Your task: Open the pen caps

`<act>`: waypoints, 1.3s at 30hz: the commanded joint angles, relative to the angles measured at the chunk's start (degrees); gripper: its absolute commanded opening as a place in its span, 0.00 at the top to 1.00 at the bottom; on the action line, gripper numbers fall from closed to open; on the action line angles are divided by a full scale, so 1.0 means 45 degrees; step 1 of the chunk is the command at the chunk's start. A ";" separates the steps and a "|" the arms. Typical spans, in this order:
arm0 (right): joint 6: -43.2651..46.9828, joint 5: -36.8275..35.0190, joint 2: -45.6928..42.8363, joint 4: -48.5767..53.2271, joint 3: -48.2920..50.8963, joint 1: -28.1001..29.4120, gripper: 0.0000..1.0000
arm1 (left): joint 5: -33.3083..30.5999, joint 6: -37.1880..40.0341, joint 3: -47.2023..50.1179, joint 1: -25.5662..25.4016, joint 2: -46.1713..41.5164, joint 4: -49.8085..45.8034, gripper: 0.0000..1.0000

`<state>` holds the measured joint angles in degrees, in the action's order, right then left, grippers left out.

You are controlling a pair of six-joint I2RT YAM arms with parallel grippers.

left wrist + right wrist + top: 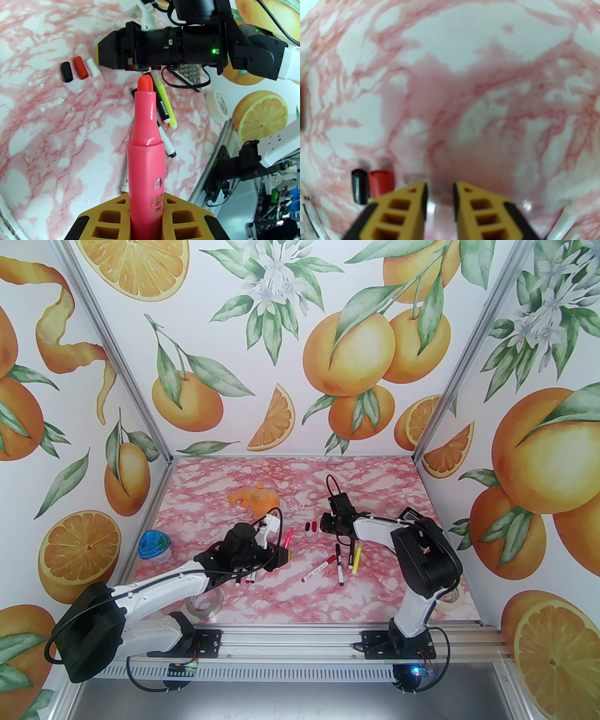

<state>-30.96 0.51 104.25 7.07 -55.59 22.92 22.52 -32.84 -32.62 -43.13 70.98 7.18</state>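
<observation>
Jar: a blue-lidded jar (153, 544) stands at the worktop's (384, 483) left edge, well apart from the pens.
Tape: a clear tape roll (205, 606) lies under the left arm.
Orange shape: an orange object (257, 499) sits far back, left of centre.
Left claw (145, 201): clamped on the pink highlighter (143, 140), whose bare orange-red tip points at the right claw's black body.
Pen caps: black cap (66, 72), red cap (80, 67) and white cap (93, 67) lie in a row on the worktop, touching or nearly so.
Right claw (440, 185): low over the worktop just beside the white cap, jaws a little apart. A pale blur lies in the gap, and I cannot tell what it is.
Loose pens (338, 570): scattered below the right claw, the yellow highlighter (165, 103) among them.
Masking tape (218, 105): by the right arm's base.
</observation>
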 commanded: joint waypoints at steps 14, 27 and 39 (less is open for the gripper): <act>0.0592 -0.0178 -0.3424 0.0245 0.1634 0.1097 0.63 | -0.3688 -0.0735 -0.0270 -0.1045 0.0451 -0.2515 0.95; 0.0255 0.1489 -0.8345 0.0687 0.4391 0.2683 0.23 | -0.6462 -0.1940 -0.0885 -0.1654 0.1053 -0.5018 0.94; -0.0001 0.4318 -0.9982 0.0346 0.5508 0.2910 0.00 | -0.7042 -0.2154 -0.1569 -0.1656 0.2650 -0.5441 0.90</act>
<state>-30.37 15.27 60.14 10.28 -31.92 35.59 -7.27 -41.30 -37.63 -50.33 81.91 -16.36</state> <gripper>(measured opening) 0.995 0.184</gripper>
